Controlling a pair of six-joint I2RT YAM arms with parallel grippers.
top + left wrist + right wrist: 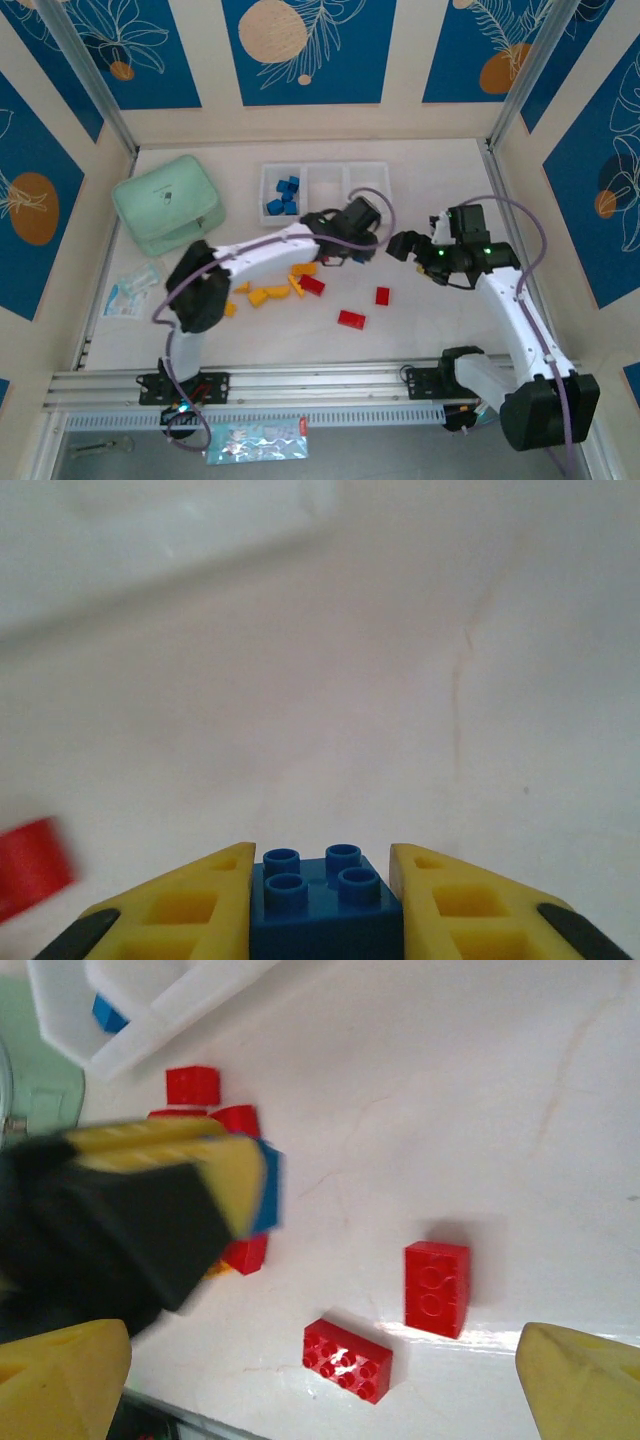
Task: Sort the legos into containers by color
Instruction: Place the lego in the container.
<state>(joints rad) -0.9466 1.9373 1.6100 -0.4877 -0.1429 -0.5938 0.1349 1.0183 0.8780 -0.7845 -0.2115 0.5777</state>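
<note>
Blue lego brick (322,912) sits squeezed in the left end effector (322,858). The right end effector (320,1355) hangs wide open above two red bricks (437,1288) on the tabletop (450,1110).

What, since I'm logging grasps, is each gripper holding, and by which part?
Left gripper holds a blue lego brick by its two opposite side faces, studs pointing outward. Right gripper is open, holding nothing.

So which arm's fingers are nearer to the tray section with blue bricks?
Left. The left fingers, shut on a blue brick, sit just below and right of that section in the top view. The right fingers, open, are further right, beyond the left ones.
</note>
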